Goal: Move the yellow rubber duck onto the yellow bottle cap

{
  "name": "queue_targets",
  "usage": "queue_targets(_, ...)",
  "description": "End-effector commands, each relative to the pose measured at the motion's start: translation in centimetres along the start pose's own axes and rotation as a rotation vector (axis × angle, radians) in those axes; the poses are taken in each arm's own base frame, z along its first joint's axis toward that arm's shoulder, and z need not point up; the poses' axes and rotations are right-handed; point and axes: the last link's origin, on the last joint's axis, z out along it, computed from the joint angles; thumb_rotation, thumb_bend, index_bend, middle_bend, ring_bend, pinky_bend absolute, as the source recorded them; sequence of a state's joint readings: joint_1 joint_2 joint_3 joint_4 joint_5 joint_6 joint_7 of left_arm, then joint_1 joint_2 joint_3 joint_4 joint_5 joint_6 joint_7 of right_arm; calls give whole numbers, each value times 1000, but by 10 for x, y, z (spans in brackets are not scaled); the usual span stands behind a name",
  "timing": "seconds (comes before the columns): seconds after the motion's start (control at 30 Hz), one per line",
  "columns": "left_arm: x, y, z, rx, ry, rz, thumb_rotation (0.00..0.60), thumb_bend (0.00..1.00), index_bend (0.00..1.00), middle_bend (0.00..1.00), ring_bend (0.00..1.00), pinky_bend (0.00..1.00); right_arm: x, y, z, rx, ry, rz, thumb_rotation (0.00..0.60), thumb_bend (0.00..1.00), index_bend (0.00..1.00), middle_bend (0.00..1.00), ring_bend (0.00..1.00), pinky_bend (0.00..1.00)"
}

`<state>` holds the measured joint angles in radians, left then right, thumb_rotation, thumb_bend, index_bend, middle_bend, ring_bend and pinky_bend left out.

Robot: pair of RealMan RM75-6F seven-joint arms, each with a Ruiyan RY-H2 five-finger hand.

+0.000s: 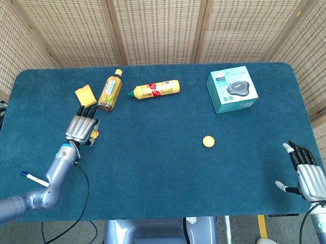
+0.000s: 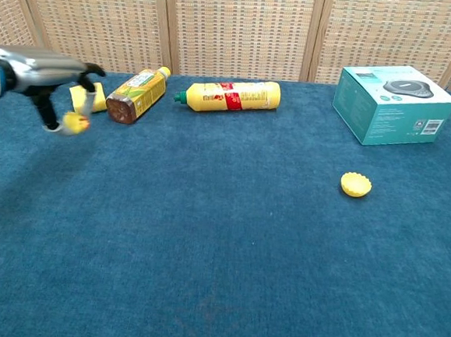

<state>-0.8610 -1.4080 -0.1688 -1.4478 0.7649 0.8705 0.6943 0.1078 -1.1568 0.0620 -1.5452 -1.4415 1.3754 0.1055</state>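
The left hand (image 1: 82,126) sits at left of centre in the head view, fingers curled down, pinching the duck (image 2: 75,122) under them; the chest view shows the duck lifted off the table (image 1: 153,154) at upper left. The cap (image 1: 208,141) lies right of centre, well apart. The right hand (image 1: 309,176) rests at lower right, fingers spread, holding nothing.

This looks like a robot test station in a lab. A table (image 1: 154,170) covered in blue cloth stands before woven wicker screens (image 1: 154,26). Loose cables (image 1: 75,221) hang at its front edge.
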Motion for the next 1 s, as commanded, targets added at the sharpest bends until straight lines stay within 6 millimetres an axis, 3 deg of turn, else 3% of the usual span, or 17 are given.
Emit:
queue_targets(0.03, 13, 37, 14, -53, 5, -12, 600, 296, 522, 0, 0, 0, -2, 4, 5, -19, -9, 1, 600, 0, 40, 0, 0, 0)
queue_targets(0.27, 29, 97, 33, -131, 23, 32, 600, 295, 515, 0, 0, 0, -3, 11, 9, -47, -22, 11, 600, 0, 41, 0, 0, 0)
queue_targets(0.57, 36, 168, 54, -213, 19, 59, 600, 295, 507, 0, 0, 0, -2, 22, 11, -85, -25, 29, 600, 0, 40, 0, 0, 0)
queue_targets(1.0, 38, 231, 73, -278, 12, 119, 600, 295, 506, 0, 0, 0, -2, 38, 11, -142, -30, 26, 600, 0, 40, 0, 0, 0)
